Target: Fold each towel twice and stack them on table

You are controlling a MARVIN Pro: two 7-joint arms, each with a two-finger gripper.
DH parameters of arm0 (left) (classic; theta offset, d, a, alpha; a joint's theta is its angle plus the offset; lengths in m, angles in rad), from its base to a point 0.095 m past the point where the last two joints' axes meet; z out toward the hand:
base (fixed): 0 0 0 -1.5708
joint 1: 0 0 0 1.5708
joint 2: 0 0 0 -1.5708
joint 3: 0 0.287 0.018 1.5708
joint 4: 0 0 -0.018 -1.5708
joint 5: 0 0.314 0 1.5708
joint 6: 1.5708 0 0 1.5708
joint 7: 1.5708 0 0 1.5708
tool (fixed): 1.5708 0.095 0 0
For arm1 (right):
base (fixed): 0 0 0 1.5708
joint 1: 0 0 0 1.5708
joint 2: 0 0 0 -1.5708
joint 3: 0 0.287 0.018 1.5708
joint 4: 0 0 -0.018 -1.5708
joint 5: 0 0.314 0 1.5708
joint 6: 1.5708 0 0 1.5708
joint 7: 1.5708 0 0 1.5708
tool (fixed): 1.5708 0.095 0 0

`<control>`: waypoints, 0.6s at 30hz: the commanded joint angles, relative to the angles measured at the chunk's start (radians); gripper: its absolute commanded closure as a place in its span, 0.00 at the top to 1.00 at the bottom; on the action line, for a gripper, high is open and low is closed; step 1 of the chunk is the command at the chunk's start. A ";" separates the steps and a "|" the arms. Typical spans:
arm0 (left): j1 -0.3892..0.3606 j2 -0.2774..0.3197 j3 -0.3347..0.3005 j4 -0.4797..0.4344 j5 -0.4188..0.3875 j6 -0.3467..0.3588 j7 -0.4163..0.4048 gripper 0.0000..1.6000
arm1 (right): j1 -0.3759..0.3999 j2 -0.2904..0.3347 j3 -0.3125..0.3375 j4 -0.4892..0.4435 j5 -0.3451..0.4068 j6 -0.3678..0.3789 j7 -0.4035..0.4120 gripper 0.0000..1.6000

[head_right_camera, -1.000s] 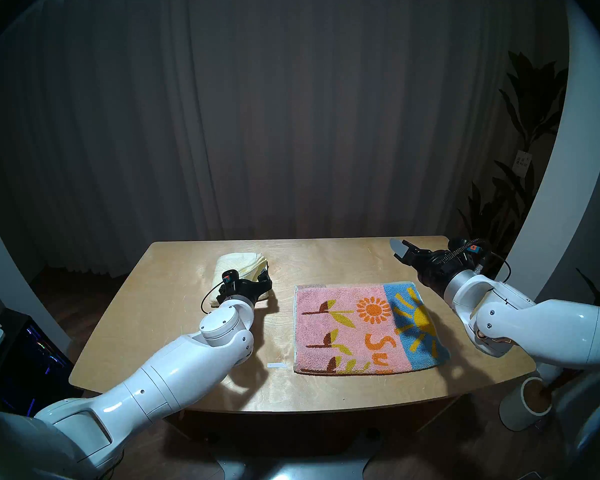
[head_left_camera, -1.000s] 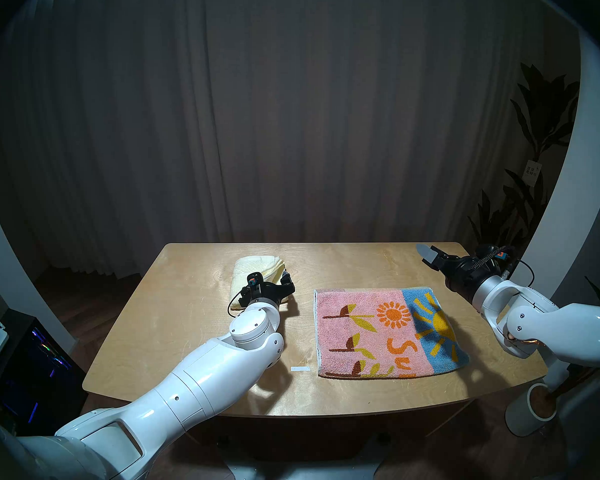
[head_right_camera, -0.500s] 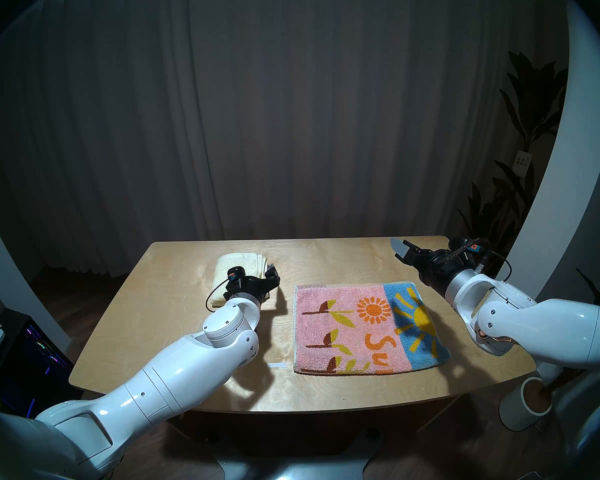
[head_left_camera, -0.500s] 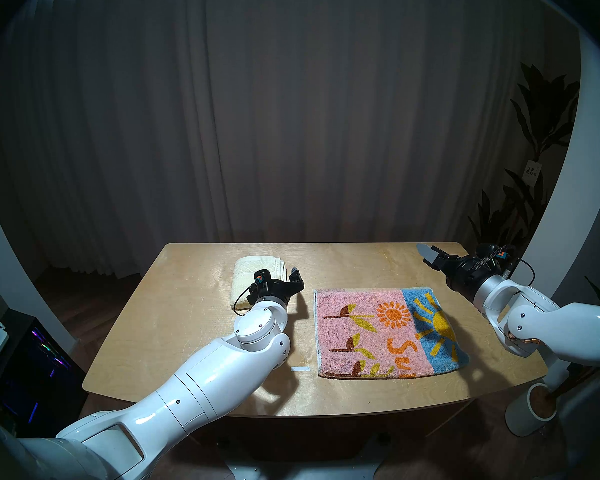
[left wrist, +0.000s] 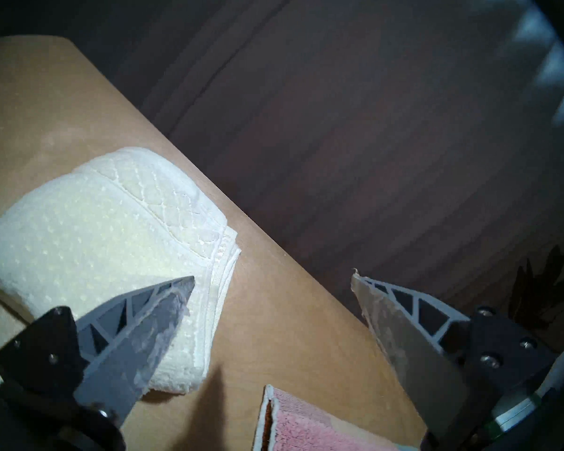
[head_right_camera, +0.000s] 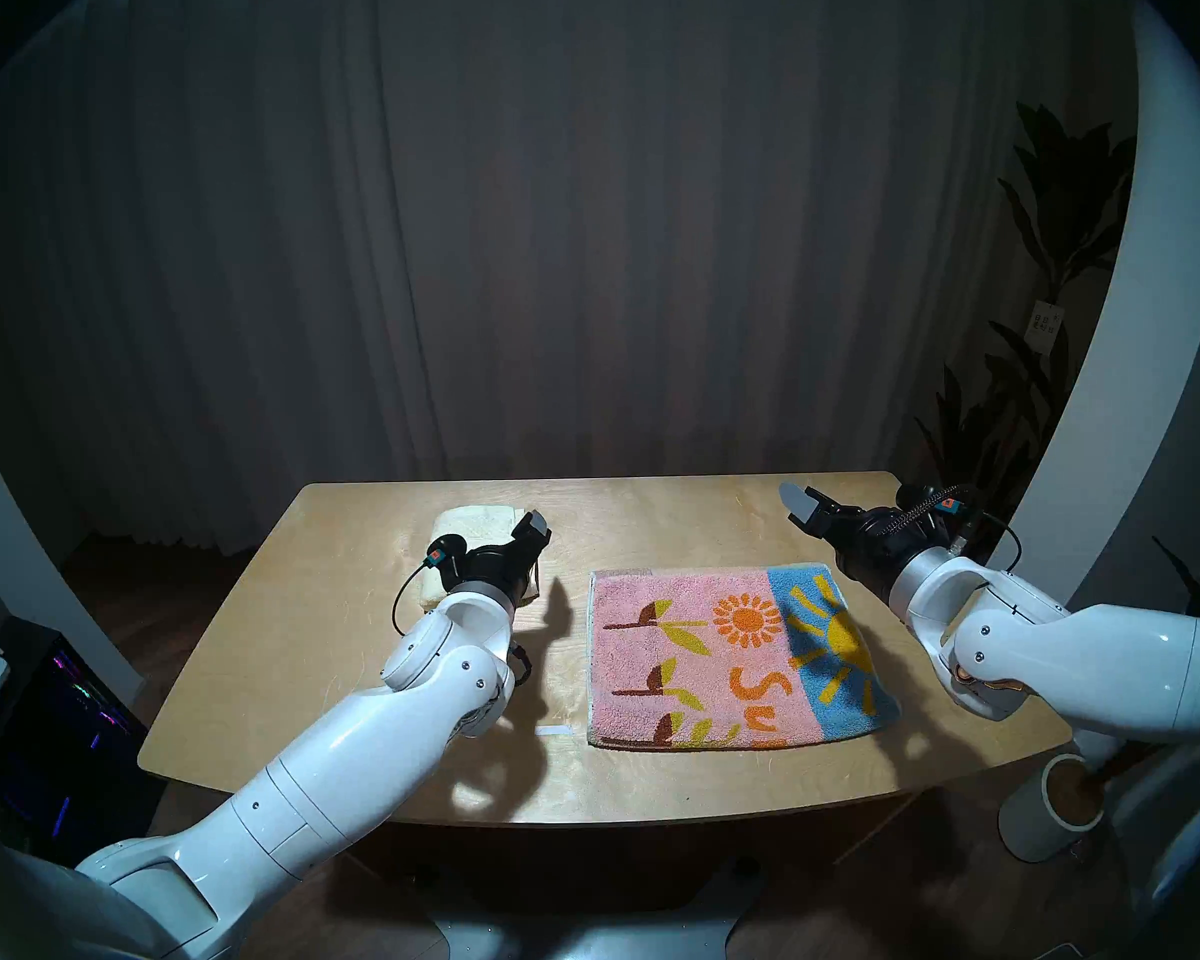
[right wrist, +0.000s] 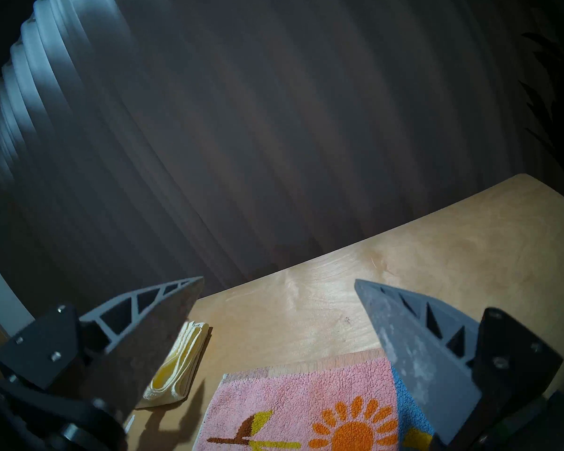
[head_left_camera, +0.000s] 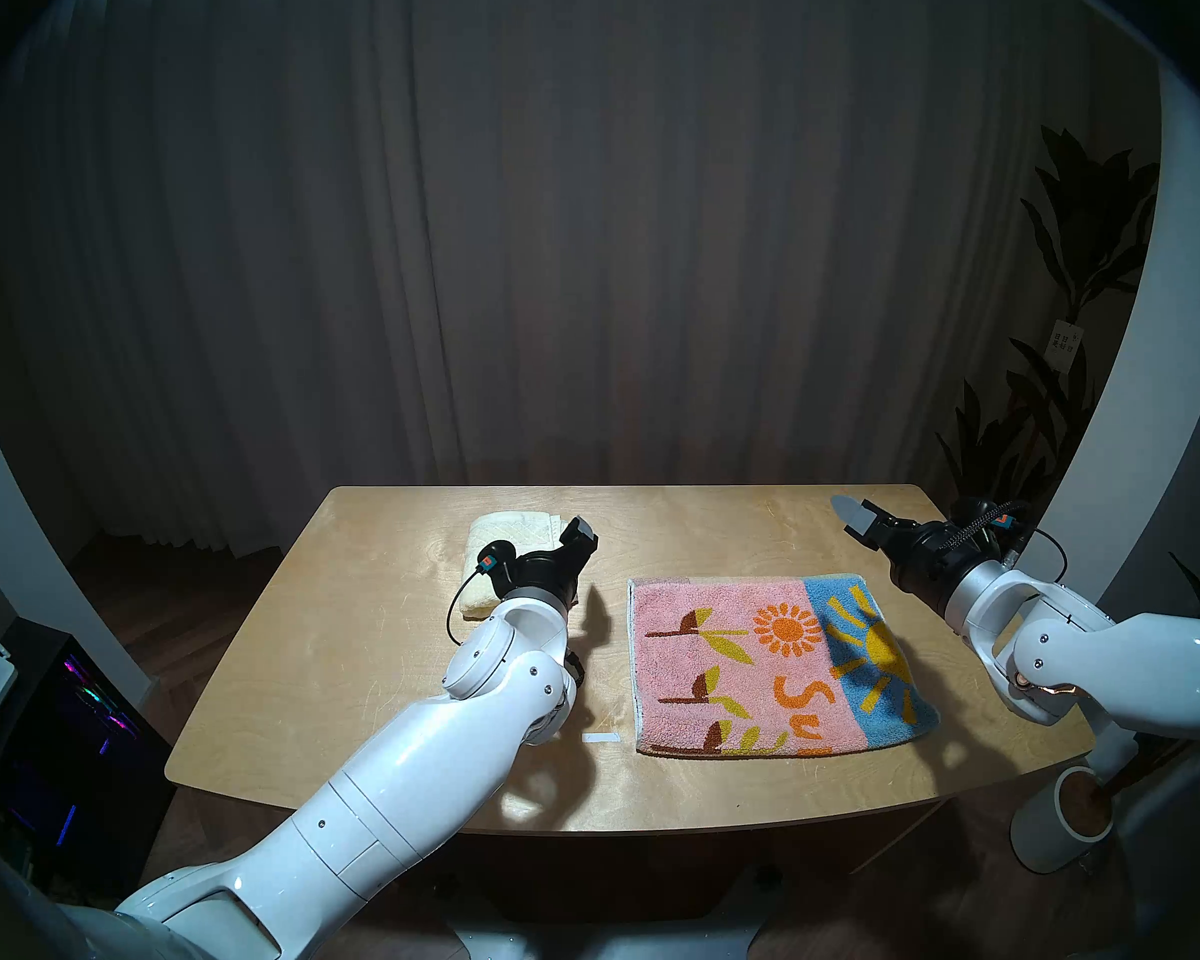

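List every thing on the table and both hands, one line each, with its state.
Cream towel: folded small, lying free on the table.
Pink and blue towel: lying flat, not yet folded small, nothing holding it.
Left hand: open, empty, beside the cream towel.
Right hand: open, empty, above the table's far right corner.

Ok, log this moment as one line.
cream-yellow terry towel: folded | pink-and-blue sun-print towel: not stacked | left end effector: open, empty | right end effector: open, empty
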 commanded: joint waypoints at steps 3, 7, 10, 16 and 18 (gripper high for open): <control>0.096 0.024 -0.040 -0.148 -0.121 -0.001 -0.025 1.00 | -0.029 -0.001 -0.003 -0.027 0.097 -0.082 0.036 1.00; 0.137 0.037 -0.040 -0.198 -0.171 0.007 -0.019 1.00 | -0.049 -0.001 -0.016 -0.046 0.135 -0.105 0.045 1.00; 0.171 0.053 -0.043 -0.257 -0.206 0.011 -0.011 1.00 | -0.068 -0.001 -0.031 -0.067 0.157 -0.121 0.052 1.00; 0.211 0.071 -0.045 -0.300 -0.259 0.023 -0.004 1.00 | -0.104 -0.001 -0.069 -0.113 0.194 -0.148 0.068 1.00; 0.230 0.082 -0.050 -0.335 -0.282 0.030 0.003 1.00 | -0.110 -0.001 -0.081 -0.128 0.204 -0.162 0.077 1.00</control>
